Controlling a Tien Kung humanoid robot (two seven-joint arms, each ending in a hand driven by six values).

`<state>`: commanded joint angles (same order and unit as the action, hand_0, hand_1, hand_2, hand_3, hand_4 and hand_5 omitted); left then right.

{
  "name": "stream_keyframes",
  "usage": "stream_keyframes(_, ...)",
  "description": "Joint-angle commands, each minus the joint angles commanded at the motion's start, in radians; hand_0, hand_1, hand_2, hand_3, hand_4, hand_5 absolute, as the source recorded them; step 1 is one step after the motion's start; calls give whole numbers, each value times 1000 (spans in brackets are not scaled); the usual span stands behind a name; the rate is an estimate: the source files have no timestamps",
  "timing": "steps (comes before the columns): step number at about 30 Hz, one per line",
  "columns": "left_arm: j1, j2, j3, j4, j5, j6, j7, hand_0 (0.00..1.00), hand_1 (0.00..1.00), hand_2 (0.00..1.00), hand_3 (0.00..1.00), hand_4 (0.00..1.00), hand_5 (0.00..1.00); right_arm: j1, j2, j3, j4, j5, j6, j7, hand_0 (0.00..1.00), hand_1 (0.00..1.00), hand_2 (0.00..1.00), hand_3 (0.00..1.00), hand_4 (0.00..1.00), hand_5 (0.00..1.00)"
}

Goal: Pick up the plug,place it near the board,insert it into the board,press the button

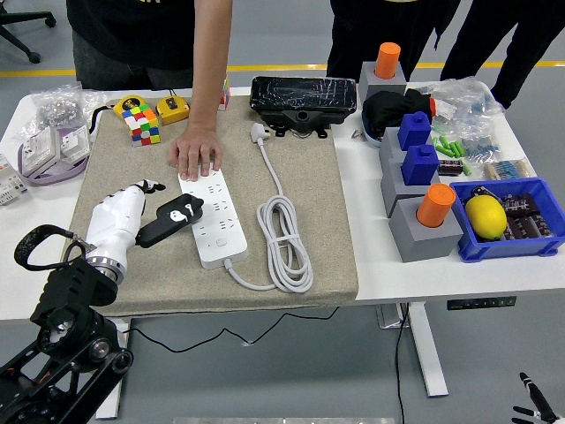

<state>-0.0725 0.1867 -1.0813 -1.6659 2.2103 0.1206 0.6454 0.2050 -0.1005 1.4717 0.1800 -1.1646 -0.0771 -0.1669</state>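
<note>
Reaching in from the lower left, the left hand is seen over the grey mat, its dark fingers lying just left of the board. The plug is covered by the hand and cannot be made out, so whether it is gripped cannot be told. A person's hand is pressed flat on the board's far end. The board's white cable is coiled beside it. Only a few fingers of the right hand are caught at the lower right corner, below the desk
</note>
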Motion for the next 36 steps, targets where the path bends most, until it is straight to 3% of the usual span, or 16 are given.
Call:
stream_keyframes(7, 0, 6, 23, -1, -18, -25, 0, 947, 925, 883, 840, 998, 998, 3, -1, -4, 0, 1, 0, 1, 788, 716, 683, 671, 998, 971)
stream_keyframes(20, -13, 8, 48, 27, -44, -24, 0, 947, 921, 881, 841, 998, 998, 0, -2, -2, 0, -6, 0, -1, 788, 715, 683, 671, 998, 974)
stream_keyframes(36, -71, 4, 97, 48, -53, -30, 0, 952, 918, 877, 839, 998, 998, 4, -3, -3, 0, -3, 0, 0, 788, 714, 684, 671, 998, 974)
